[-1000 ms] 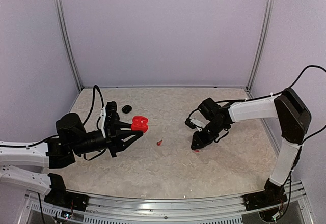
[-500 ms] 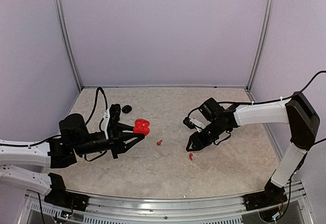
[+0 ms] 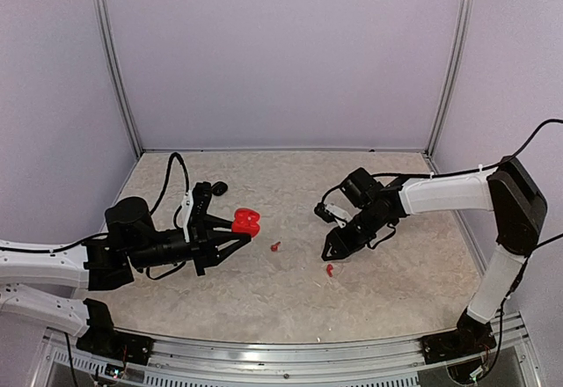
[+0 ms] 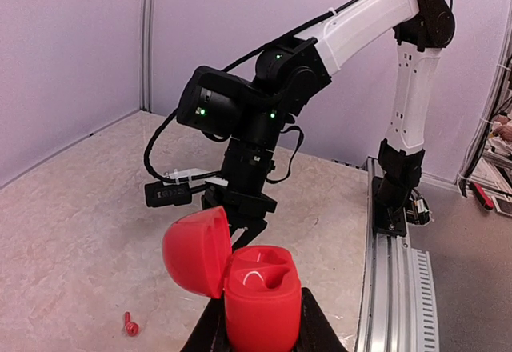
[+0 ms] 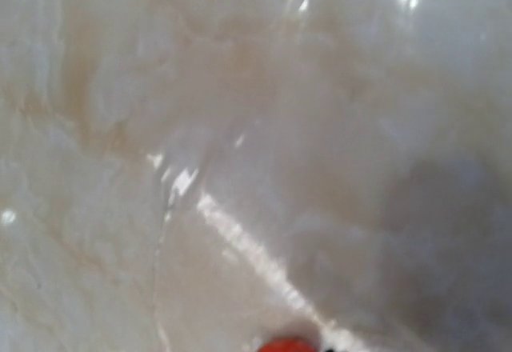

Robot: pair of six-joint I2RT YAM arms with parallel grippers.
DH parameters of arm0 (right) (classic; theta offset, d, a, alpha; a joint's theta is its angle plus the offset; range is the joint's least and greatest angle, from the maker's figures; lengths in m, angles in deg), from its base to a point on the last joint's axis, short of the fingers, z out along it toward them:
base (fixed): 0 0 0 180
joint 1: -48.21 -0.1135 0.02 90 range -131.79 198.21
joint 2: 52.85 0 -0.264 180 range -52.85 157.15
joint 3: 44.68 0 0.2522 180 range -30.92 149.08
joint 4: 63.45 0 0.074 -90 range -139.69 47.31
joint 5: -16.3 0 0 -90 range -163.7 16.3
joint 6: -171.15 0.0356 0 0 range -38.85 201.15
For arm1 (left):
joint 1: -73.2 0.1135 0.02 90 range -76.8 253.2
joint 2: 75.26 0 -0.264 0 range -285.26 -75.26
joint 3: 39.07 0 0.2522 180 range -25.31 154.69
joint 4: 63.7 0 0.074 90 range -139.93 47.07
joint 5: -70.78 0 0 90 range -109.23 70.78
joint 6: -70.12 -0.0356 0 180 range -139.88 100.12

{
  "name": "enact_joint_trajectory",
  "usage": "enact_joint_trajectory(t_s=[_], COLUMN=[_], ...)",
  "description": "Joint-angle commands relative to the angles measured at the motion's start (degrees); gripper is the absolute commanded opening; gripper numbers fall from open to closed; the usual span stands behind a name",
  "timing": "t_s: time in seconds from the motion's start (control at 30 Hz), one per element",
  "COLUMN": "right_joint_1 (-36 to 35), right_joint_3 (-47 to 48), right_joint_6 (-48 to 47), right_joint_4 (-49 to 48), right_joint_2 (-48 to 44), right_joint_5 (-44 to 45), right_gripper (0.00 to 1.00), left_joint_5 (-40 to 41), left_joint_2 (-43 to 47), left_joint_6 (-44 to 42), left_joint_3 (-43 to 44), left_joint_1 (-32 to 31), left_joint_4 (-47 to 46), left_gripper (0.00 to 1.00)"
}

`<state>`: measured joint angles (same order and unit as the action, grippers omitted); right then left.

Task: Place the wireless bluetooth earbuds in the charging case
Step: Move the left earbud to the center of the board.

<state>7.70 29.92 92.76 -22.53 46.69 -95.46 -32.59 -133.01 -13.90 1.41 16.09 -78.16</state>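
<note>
Glossy red charging case (image 4: 260,300) — pebble-round, lid open.

The held case (image 3: 244,222) sits between the fingers of the left gripper (image 3: 239,230), above the table (image 3: 264,303), left of centre. Behind it, a second case (image 3: 219,187) lies on the table. One earbud (image 3: 275,246) lies just right of the held case. The other earbud (image 3: 330,270) lies farther right and nearer, just before the right gripper (image 3: 329,253).

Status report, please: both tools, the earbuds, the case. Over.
Left tool shut on red case, lid open, sockets empty. Right tool near one red earbud, not holding it. Second red earbud loose between tools.
</note>
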Motion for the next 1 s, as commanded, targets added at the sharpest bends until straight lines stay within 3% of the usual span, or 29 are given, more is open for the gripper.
enact_joint_trajectory(t_s=[0.0, 0.27, 0.97], right_joint_1=[-1.3, -3.6, -6.9], right_joint_3=[3.5, 6.4, 12.4], right_joint_6=[-1.4, -2.0, -3.4], right_joint_4=[4.5, 8.8, 15.8], right_joint_2=[3.1, 6.0, 12.0], right_joint_5=[3.2, 8.6, 11.3], right_gripper=[0.36, 0.36, 0.26], left_joint_5=[0.9, 3.3, 7.3], left_joint_2=[0.7, 1.7, 2.8], left_joint_6=[-0.7, -2.6, -5.0], left_joint_3=[1.4, 1.6, 1.7], left_joint_1=[-0.5, -2.4, -5.9], left_joint_4=[-0.2, 1.3, 3.9], left_gripper=[0.0, 0.0, 0.0])
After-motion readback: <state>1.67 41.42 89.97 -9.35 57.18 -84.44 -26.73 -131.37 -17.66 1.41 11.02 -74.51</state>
